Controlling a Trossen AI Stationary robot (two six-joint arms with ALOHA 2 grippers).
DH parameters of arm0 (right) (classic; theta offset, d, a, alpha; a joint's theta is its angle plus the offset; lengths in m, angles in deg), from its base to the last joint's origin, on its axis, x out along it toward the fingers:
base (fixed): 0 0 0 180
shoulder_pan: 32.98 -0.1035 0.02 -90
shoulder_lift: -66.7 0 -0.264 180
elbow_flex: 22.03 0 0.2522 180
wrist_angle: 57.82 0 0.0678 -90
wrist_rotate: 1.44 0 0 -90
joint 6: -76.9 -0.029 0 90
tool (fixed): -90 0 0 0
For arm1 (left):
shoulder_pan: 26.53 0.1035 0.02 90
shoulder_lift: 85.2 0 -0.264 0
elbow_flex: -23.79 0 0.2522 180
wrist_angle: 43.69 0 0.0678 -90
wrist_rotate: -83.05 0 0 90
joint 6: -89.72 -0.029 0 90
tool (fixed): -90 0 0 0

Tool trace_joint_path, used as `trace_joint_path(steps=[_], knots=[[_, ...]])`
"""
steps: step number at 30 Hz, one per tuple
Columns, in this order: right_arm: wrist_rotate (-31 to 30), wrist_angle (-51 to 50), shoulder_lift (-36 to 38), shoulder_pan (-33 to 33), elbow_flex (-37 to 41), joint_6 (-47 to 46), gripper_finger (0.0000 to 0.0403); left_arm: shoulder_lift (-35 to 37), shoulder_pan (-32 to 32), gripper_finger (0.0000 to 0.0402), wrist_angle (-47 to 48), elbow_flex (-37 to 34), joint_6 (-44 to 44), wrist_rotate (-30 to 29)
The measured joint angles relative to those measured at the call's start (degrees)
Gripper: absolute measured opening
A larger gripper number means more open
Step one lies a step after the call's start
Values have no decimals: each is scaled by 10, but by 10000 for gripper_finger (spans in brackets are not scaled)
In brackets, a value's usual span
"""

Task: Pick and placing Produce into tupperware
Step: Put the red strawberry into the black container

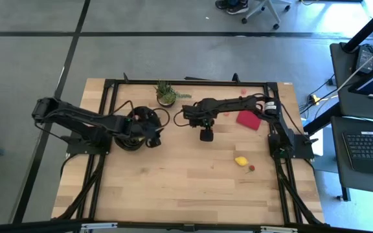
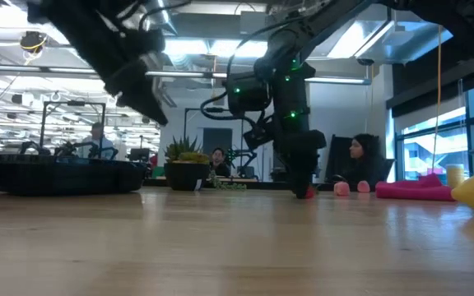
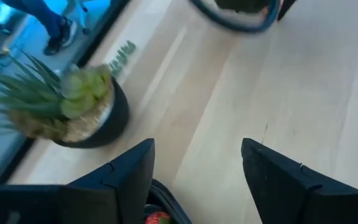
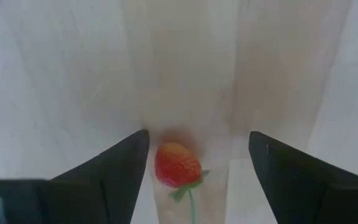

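Black tupperware [image 1: 132, 123] under left pincer [image 1: 153, 137] holds a strawberry [image 3: 157, 218].

Strawberry between open fingers

A small red toy strawberry [image 4: 178, 165] with green stem lies on pale wooden table [image 4: 67, 74] between the right gripper [image 4: 197, 163]'s spread dark fingers [image 4: 114, 163].

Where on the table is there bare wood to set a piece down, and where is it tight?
Free: the whole near half of the table, left of the lemon and small berry. Crowded: the far strip, where the black container under the left gripper, the potted plant, the right gripper over a strawberry and the red square sit close.
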Motion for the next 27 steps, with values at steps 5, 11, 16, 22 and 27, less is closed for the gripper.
trace_joint_path(steps=[5,11,16,22,27], knots=[[1,-5,1,0,8,-4,282,0,25,228,-78,-60,3,50],[19,-13,0,1,9,-4,282,0,50,233,-136,-95,0,92],[23,-33,-1,0,10,-4,282,0,60,230,-146,-95,0,92],[27,-40,-2,0,10,-2,264,0,60,232,-167,-95,-8,92],[28,-38,-2,0,11,-2,216,0,60,231,-168,-95,-20,92]])
